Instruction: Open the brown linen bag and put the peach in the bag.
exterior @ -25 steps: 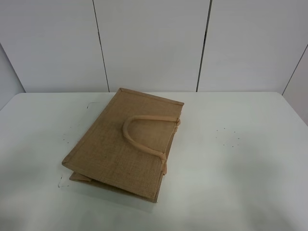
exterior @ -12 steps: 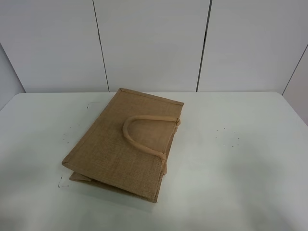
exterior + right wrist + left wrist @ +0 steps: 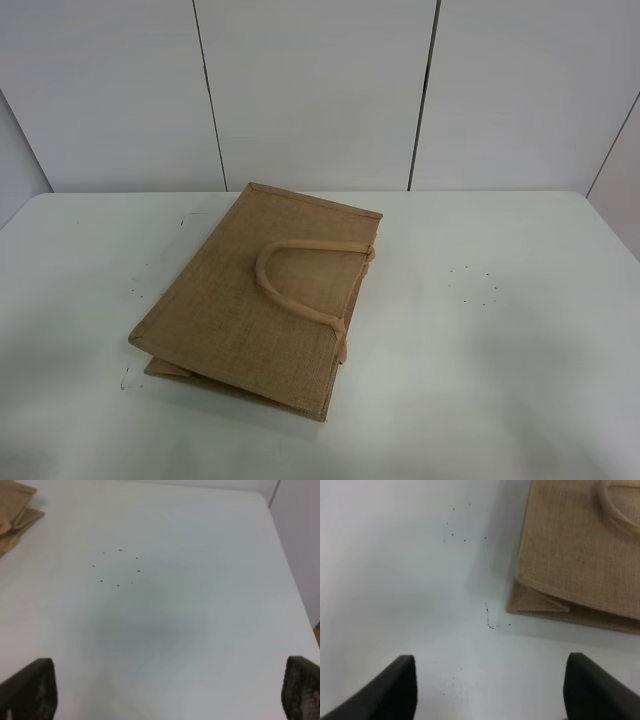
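Brown linen bag point(image 3: 262, 295) flat on white table point(image 3: 500, 330); left claw point(image 3: 490, 690), right claw point(image 3: 170, 690) wide apart, empty

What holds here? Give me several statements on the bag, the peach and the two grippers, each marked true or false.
1. The brown linen bag lies flat and closed on the table. True.
2. The peach sits beside the bag. False: no peach shows in any view.
3. The left gripper is shut on a handle. False: it is open, holding nothing.
4. The right gripper is open over bare table. True.
5. One loop handle rests on the bag's upper face. True.
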Robot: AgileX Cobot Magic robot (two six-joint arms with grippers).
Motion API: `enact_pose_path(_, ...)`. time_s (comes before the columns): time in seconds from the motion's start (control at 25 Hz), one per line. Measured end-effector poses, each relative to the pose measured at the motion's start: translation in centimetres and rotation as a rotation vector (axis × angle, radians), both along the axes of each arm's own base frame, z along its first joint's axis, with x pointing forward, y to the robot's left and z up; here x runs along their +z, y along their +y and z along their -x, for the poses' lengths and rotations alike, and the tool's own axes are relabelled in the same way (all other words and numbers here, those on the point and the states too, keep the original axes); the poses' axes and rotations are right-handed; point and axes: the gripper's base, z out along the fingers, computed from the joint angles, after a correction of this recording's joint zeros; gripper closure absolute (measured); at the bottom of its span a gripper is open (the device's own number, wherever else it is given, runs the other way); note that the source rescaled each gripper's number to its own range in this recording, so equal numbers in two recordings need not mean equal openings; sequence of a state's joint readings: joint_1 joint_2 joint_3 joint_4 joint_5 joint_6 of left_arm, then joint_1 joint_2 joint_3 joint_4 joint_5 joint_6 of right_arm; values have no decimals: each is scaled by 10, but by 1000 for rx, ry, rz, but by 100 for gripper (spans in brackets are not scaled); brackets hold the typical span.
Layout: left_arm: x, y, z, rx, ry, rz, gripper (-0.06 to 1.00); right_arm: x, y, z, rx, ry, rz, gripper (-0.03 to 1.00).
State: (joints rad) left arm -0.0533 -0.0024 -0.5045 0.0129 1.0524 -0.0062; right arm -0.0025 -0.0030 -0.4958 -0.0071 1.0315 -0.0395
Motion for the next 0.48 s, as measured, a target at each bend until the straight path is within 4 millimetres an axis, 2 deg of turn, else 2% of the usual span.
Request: enact_pose_path(0.48,0,0,0,0,0,0,9,0,0,0,0,0,0,-3)
